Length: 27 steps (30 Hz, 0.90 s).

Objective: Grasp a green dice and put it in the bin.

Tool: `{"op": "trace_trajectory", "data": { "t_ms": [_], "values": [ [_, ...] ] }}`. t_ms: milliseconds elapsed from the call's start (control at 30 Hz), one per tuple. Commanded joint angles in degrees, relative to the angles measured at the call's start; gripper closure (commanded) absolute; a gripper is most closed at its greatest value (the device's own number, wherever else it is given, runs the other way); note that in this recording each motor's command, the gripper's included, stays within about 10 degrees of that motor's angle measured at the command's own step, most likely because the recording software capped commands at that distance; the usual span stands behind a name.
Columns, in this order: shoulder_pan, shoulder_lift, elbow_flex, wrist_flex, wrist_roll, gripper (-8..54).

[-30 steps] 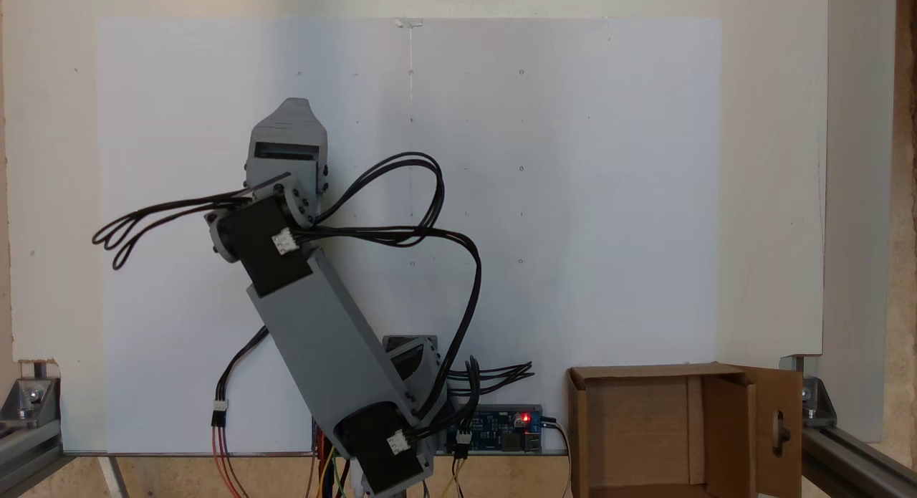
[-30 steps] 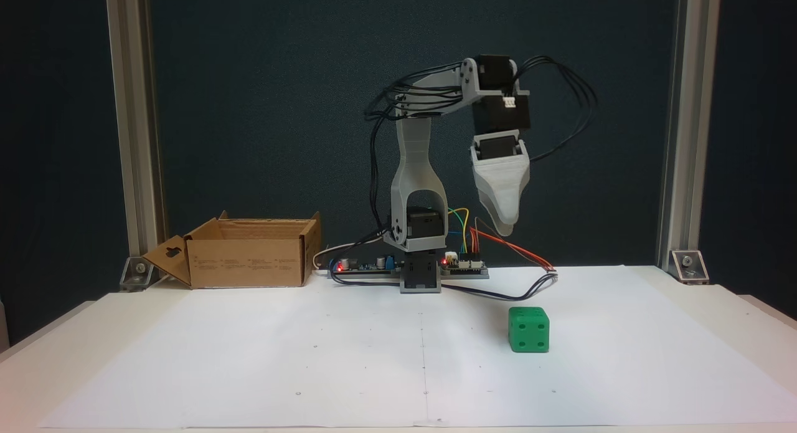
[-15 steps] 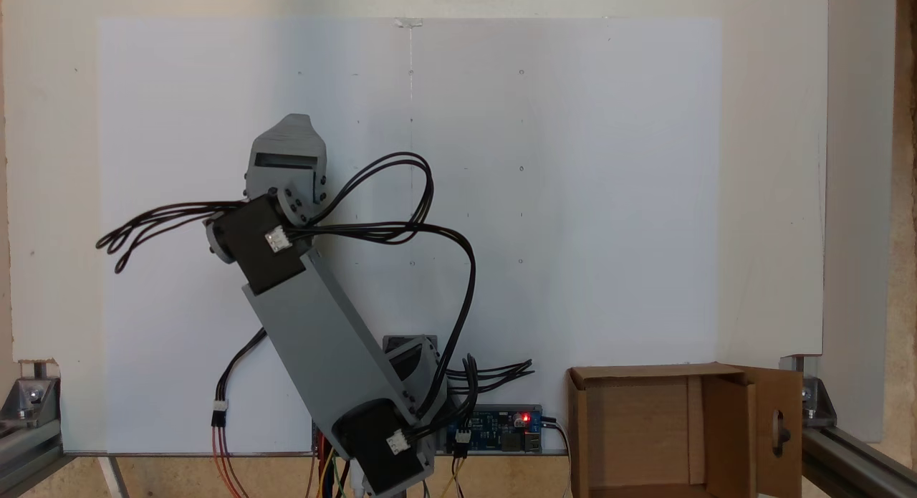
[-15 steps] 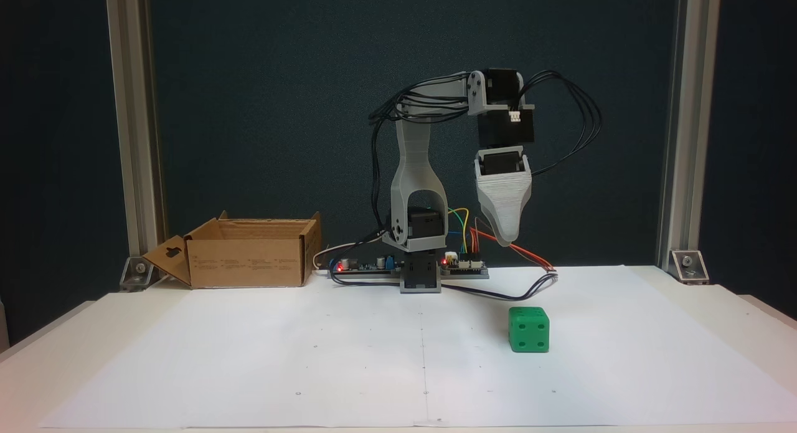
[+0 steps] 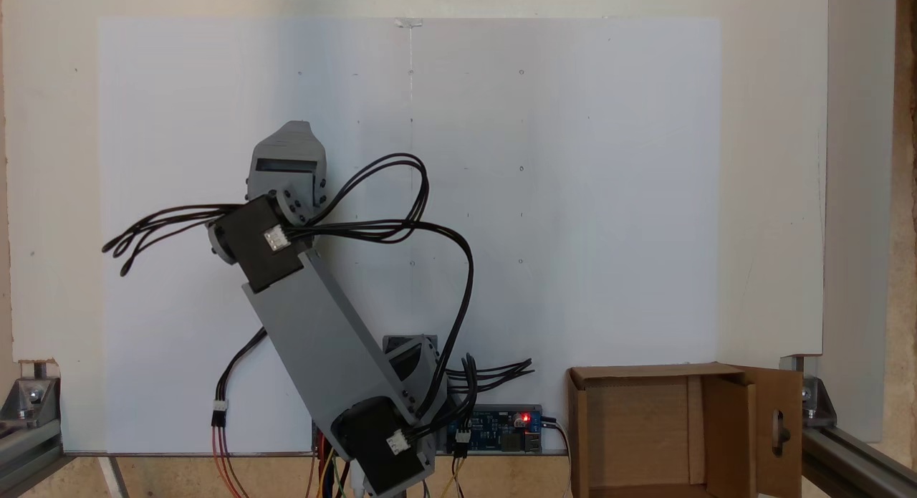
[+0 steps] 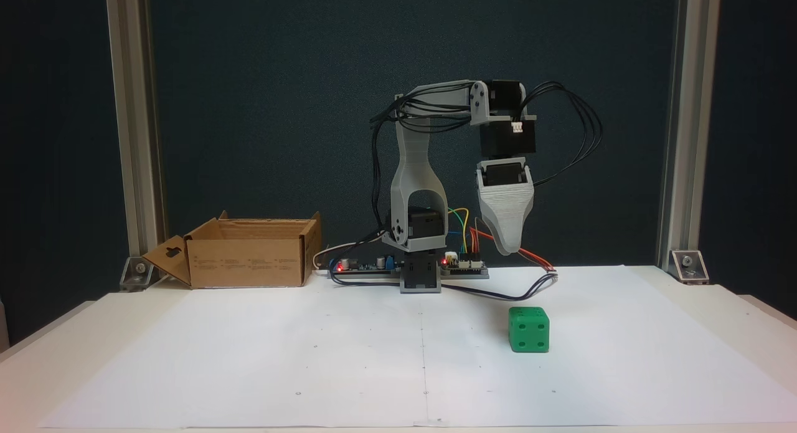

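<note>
Item 1, green dice (image 6: 529, 329): a small bright green cube with sunken pips, four on the face toward the camera. It sits flat on the white paper sheet (image 6: 311, 358), right of the sheet's centre line and on the near side of the arm's base. Nothing touches it.

Item 2, hand (image 6: 510, 249): a pale grey tapered shell pointing straight down, hanging in the air above and slightly behind the dice, well clear of it. Only one tip shows (the two halves line up one behind the other), so I cannot tell whether it is spread or pressed together. From above, the hand (image 5: 295, 125) appears as a grey wedge over the left part of the sheet, and it hides the dice.

Item 3, bin (image 6: 249, 252): a brown cardboard box, open at the top, at the far left of the worktop (image 6: 735, 321) in the front view. Its left flap, with an oval cutout, is folded outward. In the top-down view the bin (image 5: 637, 426) lies at the lower right, and its inside looks bare as far as it shows.

Item 4, arm (image 6: 414, 171): a grey upright with black motors and looped black cables (image 6: 579, 134). Its base stands at the far edge of the sheet, beside circuit boards (image 6: 364, 266) with red lights.

Item 5, frame posts (image 6: 134, 140): metal uprights at the far left and right corners.
</note>
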Motion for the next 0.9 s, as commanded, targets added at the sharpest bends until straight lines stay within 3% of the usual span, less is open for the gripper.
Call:
{"op": "trace_trajectory", "data": {
  "t_ms": [0,867],
  "values": [
    [-1.1,1.3,-0.5,-0.7,3.8,2.4],
    [-4.7,-5.4,-0.4,-6.1,8.2,2.3]
  ]
}}
